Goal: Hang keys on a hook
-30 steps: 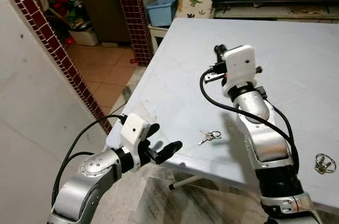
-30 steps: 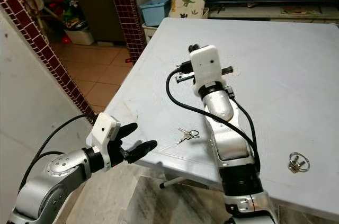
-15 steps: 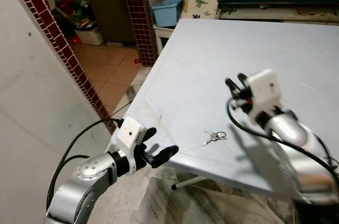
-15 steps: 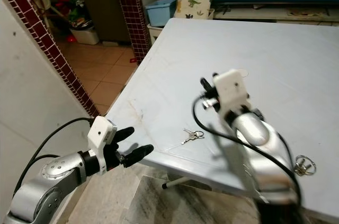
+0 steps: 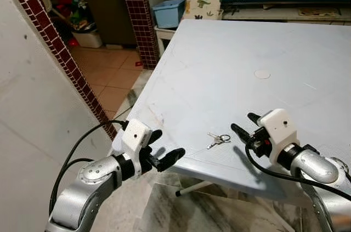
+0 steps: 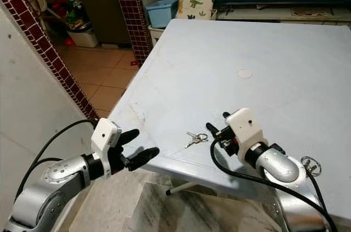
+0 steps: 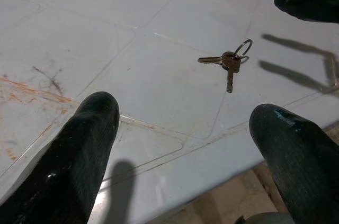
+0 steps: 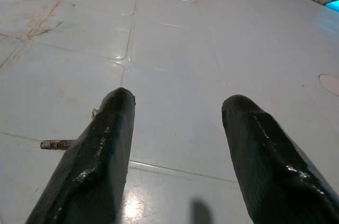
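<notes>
Left eye view: your right gripper (image 5: 244, 124) has dropped from high above to just above the surface (image 5: 219, 67), jaws apart beside the keys (image 5: 218, 140); left gripper (image 5: 167, 147) unchanged, jaws apart.

- I see a pale grey table (image 5: 219, 67) with orange scuffs near its left edge.
- A blue bin (image 5: 168, 11) sits beyond the table's far left corner.
- Right of the bin I see a dinosaur-print cushion (image 5: 202, 4).
- A brick-tiled pillar (image 5: 141, 12) stands left of the bin.
- A metal ring (image 6: 309, 165) lies near the table's near right edge.
</notes>
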Controlling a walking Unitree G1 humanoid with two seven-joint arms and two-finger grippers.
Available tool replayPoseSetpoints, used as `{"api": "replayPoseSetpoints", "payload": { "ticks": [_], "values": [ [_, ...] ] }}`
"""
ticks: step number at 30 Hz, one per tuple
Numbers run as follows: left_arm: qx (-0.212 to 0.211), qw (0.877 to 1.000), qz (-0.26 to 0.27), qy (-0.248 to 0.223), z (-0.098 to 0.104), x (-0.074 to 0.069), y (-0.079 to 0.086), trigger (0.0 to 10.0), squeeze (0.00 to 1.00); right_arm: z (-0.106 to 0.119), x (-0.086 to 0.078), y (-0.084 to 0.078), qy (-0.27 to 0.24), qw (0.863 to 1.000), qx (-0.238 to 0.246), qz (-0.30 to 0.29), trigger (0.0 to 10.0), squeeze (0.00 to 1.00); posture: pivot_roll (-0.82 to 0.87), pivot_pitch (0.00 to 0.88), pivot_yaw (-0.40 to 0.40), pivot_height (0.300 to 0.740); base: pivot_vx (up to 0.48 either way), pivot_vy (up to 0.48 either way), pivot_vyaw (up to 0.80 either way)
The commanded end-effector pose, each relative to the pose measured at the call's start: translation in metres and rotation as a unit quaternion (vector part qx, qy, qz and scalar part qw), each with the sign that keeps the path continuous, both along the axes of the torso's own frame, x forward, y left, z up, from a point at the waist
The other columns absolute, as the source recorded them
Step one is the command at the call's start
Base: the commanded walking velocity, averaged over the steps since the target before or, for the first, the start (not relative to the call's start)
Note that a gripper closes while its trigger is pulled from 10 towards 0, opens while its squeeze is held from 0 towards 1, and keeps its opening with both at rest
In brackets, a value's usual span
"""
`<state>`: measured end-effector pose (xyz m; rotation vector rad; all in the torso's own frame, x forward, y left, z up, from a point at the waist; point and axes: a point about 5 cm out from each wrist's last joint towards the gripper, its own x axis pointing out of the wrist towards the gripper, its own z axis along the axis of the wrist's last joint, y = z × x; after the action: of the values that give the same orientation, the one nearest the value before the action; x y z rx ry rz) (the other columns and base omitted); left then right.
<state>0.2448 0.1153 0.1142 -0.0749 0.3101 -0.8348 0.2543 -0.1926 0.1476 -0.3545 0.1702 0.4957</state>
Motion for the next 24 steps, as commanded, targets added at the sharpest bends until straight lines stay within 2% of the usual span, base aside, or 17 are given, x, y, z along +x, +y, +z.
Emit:
{"api": "replayPoseSetpoints", "payload": {
  "ticks": [1, 5, 10, 24],
  "values": [
    [0.009, 1.0, 0.009, -0.004, 0.0, 0.001, 0.004, 10.0, 0.0, -0.002, -0.002, 0.002, 0.004, 1.0, -0.001, 0.015, 10.0, 1.0, -0.02, 0.062, 0.125, 0.74, 0.0, 0.0, 0.0],
    [0.01, 1.0, 0.019, -0.011, 0.0, 0.003, 0.002, 10.0, 0.0, -0.015, -0.005, 0.002, 0.016, 1.0, -0.007, 0.017, 10.0, 1.0, -0.02, 0.062, 0.125, 0.74, 0.0, 0.0, 0.0],
    [0.008, 1.0, 0.017, -0.011, 0.0, 0.003, 0.001, 10.0, 0.0, -0.02, -0.005, 0.003, 0.02, 1.0, -0.004, 0.016, 10.0, 1.0, -0.02, 0.065, 0.128, 0.74, 0.0, 0.0, 0.0],
    [0.008, 1.0, 0.018, -0.013, 0.002, 0.002, 0.001, 10.0, 0.0, -0.037, 0.007, 0.004, 0.039, 0.999, 0.009, 0.025, 10.0, 1.0, 0.0, 0.064, 0.127, 0.74, 0.0, 0.0, 0.0]
  ]
}}
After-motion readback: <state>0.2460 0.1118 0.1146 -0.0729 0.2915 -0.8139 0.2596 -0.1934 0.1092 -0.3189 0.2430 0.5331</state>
